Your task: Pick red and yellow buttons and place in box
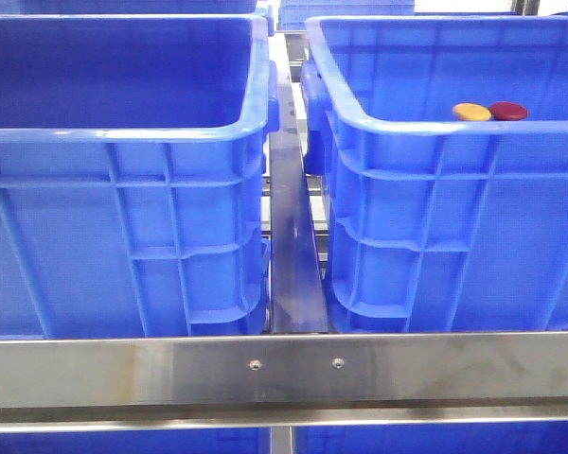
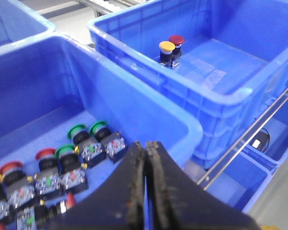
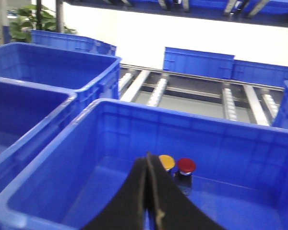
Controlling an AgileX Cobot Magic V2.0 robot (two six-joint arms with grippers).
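Both grippers, left (image 2: 145, 191) and right (image 3: 148, 191), are sitting closed, empty; buttons (image 3: 177, 164) are lying in the box (image 3: 48, 191), nearer the right.

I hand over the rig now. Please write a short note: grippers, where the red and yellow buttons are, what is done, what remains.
Left gripper: shut, empty, above the supply crate of push buttons.
Right gripper: shut, empty, over the box.
Yellow button and red button: side by side on the floor of the box, the right-hand crate in the front view.
Done: both placed.
Left: nothing visible.
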